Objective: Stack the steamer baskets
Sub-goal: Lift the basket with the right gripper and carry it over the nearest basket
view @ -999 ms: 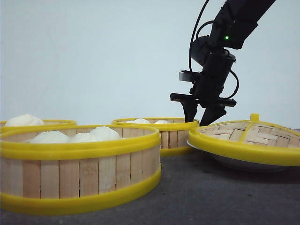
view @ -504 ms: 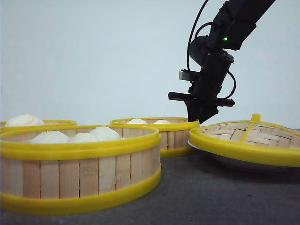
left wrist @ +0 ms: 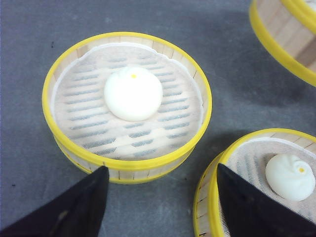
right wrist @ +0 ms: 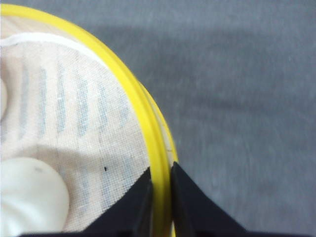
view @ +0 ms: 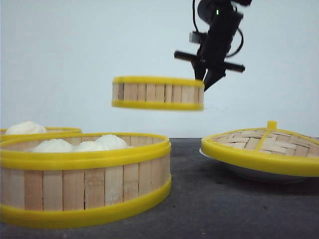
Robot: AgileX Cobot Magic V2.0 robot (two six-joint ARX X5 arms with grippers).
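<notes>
In the front view my right gripper [view: 203, 82] holds a steamer basket [view: 157, 93] in the air, level, well above the table. The right wrist view shows that gripper [right wrist: 160, 190] shut on the basket's yellow rim [right wrist: 148, 128], one finger inside and one outside, with a white bun [right wrist: 29, 197] on the cloth liner. Two more baskets stand on the table: a near one [view: 84, 174] with buns and one behind it at the far left [view: 40, 131]. My left gripper [left wrist: 160, 200] is open above the gap between a one-bun basket [left wrist: 74, 98] and another [left wrist: 266, 153].
A domed woven lid [view: 264, 144] with a yellow knob lies on a white plate [view: 249, 172] at the right. A third basket's wall [left wrist: 284, 34] crosses the corner of the left wrist view. Dark grey tabletop [view: 224, 209] lies in front.
The right gripper closed on the far basket's rim and lifted it off the table, up and slightly left. The other baskets and the lid have not moved.
</notes>
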